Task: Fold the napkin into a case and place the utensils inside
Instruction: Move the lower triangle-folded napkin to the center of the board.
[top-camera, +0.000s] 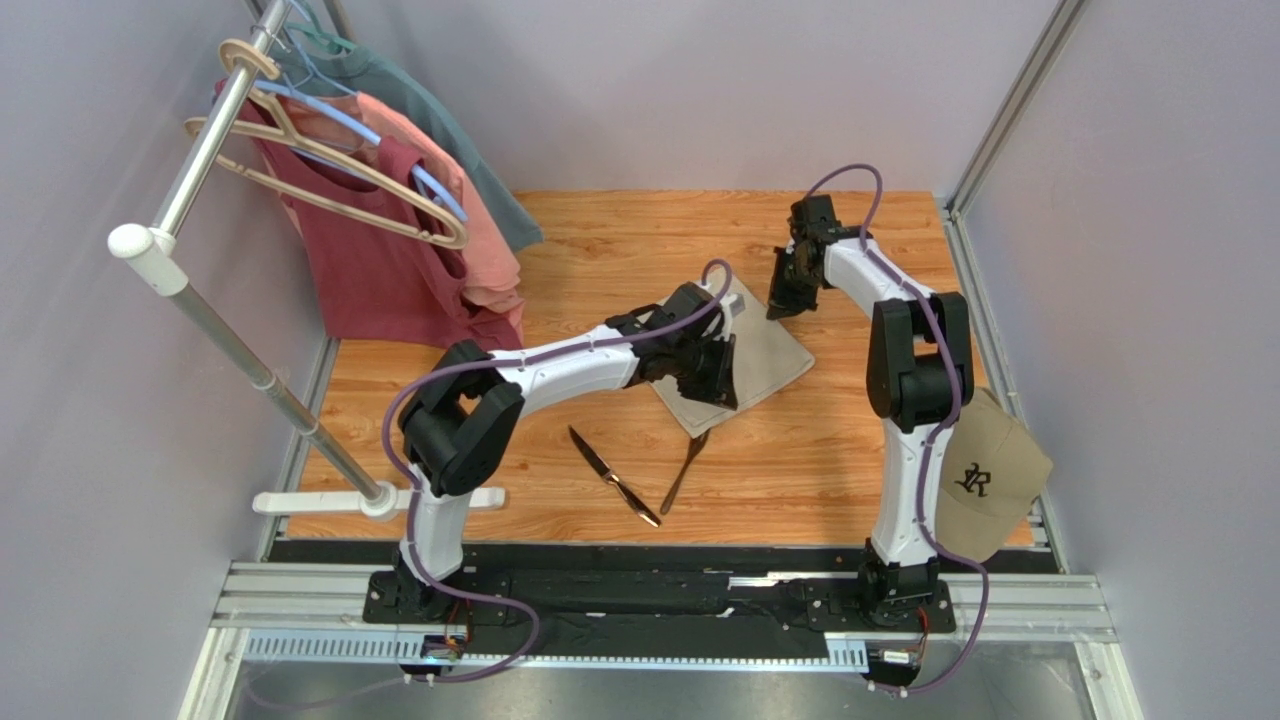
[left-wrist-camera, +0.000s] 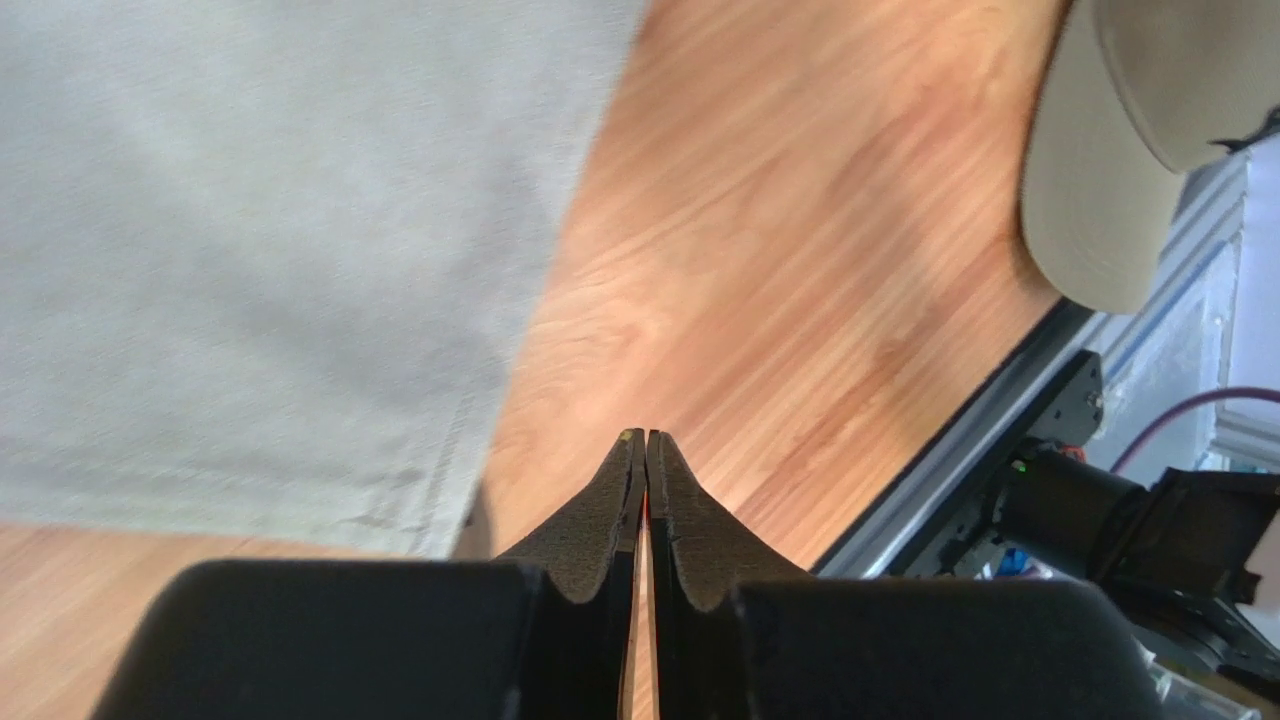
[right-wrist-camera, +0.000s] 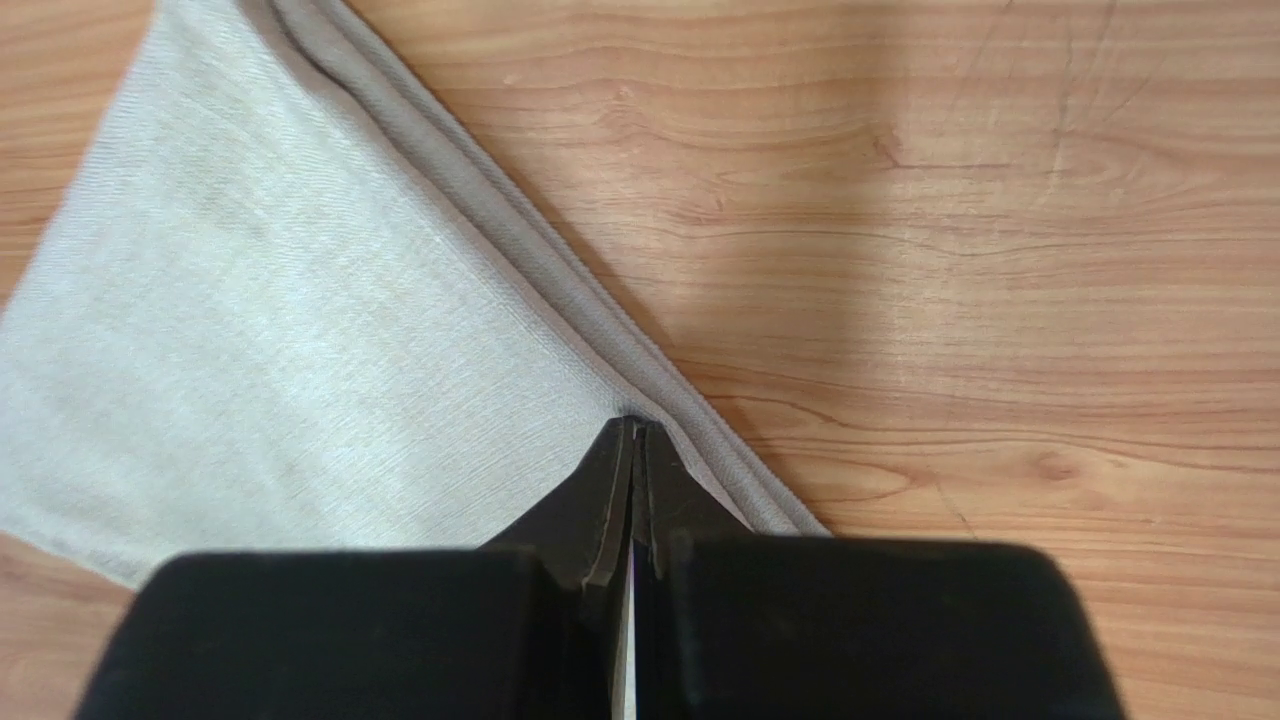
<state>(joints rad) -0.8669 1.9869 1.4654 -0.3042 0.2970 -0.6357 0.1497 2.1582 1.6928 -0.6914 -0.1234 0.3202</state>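
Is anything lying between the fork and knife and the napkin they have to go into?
Nothing lies on the wood between them. The fork points at the napkin's near edge, almost reaching it, with the knife beside it. Only the left pincer hangs at that edge, closed.

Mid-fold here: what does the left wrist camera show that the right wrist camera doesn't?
Left wrist only: the tan fabric baseball cap, the silver metal rail, and the left claw, shut over bare wood beside the beige cloth napkin. Right wrist only: the napkin's thick folded edge running diagonally, the shut right claw at it; a pinch can't be confirmed. Both: napkin lying on the brown wooden table.
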